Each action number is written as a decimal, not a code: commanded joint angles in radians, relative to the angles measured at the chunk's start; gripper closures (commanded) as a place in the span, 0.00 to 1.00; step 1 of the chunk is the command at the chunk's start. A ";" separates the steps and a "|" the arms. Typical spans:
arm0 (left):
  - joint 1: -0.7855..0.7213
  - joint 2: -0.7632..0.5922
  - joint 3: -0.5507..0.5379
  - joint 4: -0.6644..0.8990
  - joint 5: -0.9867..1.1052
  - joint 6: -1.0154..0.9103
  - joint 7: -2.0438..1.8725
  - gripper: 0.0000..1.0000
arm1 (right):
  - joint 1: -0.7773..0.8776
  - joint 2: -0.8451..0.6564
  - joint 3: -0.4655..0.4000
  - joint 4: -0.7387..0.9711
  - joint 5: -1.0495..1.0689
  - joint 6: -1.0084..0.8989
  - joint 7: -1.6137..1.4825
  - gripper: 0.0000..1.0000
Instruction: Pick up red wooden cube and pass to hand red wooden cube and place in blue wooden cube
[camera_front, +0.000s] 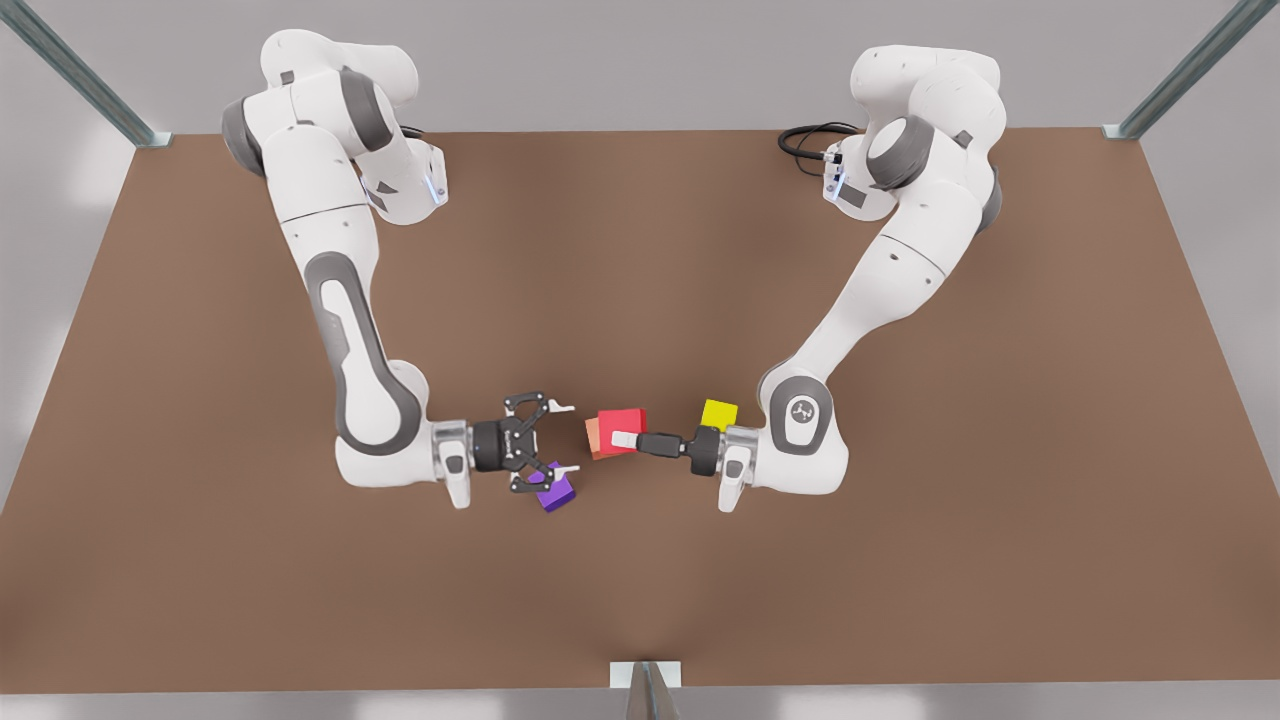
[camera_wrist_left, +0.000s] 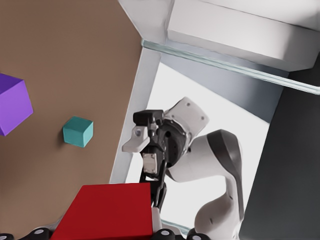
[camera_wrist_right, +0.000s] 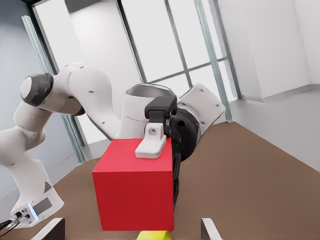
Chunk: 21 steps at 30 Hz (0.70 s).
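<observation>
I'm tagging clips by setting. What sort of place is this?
Probably a simulated robot test bench: two white arms on a brown table, metal frame posts at its corners. The left gripper holds the red wooden cube; the right gripper faces it, open.

No legible text, label, brand name or number appears on the cubes, the arms or the table.

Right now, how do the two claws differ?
The left claw, at the front view's right, is seen edge-on; the right claw, at its left, has the same linkage fingers. The left claw is shut on the red wooden cube; the right claw is open and empty, near the purple cube. Both are black with pale tips.
</observation>
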<state>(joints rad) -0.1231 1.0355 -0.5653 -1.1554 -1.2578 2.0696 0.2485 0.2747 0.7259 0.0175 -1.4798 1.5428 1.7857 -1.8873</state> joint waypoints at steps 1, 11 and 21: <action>-0.001 -0.002 -0.001 0.000 -0.012 0.015 0.072 0.32 | 0.003 0.001 0.001 -0.002 0.014 0.012 -0.170 0.00; -0.023 0.004 -0.004 0.006 -0.015 0.056 0.072 0.32 | 0.046 0.007 0.002 0.003 0.060 0.052 -0.161 0.00; -0.021 0.003 -0.004 0.005 -0.017 0.056 0.071 0.32 | 0.083 0.012 0.002 0.007 0.102 0.077 -0.159 0.00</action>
<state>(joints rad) -0.1447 1.0403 -0.5684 -1.1497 -1.2690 2.1262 0.2883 0.3555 0.7390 0.0197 -1.4733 1.6363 1.8495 -1.9987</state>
